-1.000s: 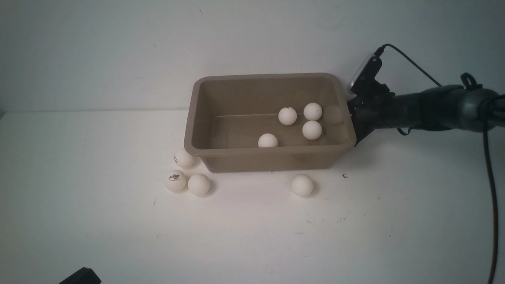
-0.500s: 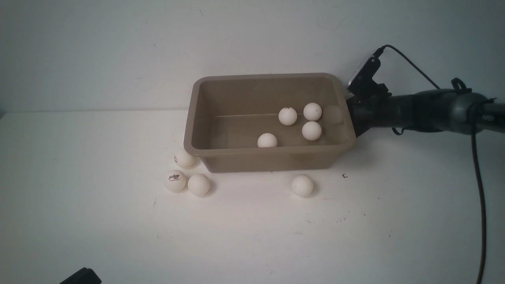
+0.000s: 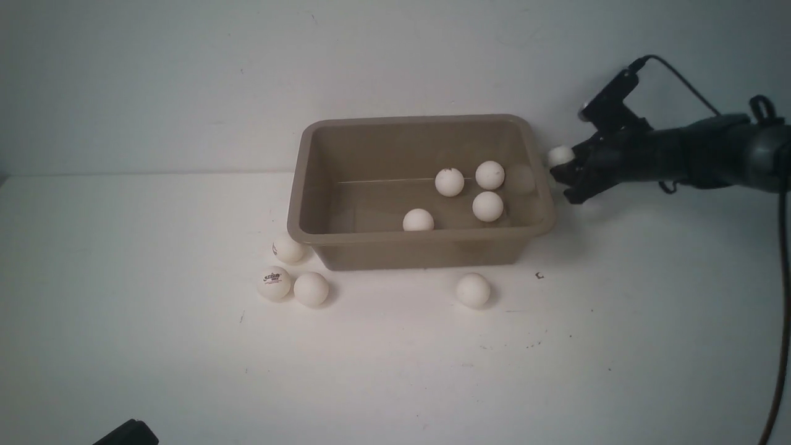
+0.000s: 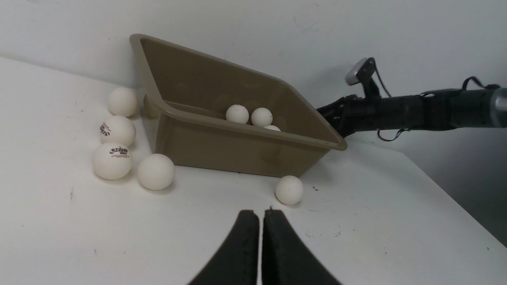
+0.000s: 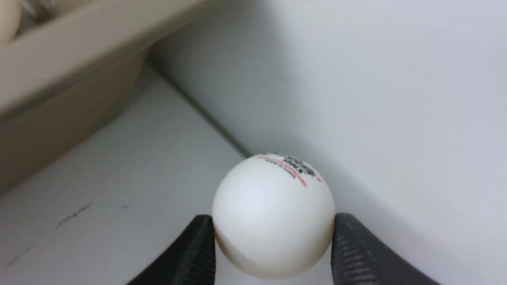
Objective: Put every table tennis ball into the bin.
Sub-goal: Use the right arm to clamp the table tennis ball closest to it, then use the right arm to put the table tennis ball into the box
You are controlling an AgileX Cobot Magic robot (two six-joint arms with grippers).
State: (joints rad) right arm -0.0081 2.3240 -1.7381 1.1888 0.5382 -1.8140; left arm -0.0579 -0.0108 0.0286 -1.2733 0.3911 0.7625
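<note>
table (image 3: pixel 123 346): white
loose balls (image 3: pixel 311 289): front view four, left wrist view five
right fingers (image 5: pixel 190 253): gripping ball (image 5: pixel 273 215) beside bin (image 3: pixel 420 237); print shows in wrist view only
left fingers (image 4: pixel 241 245): pressed together, empty

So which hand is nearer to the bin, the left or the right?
Right. The right hand, holding a ball, is just beside the right wall of the bin. The left hand, shut, is well back from its front wall, nearer the robot.
</note>
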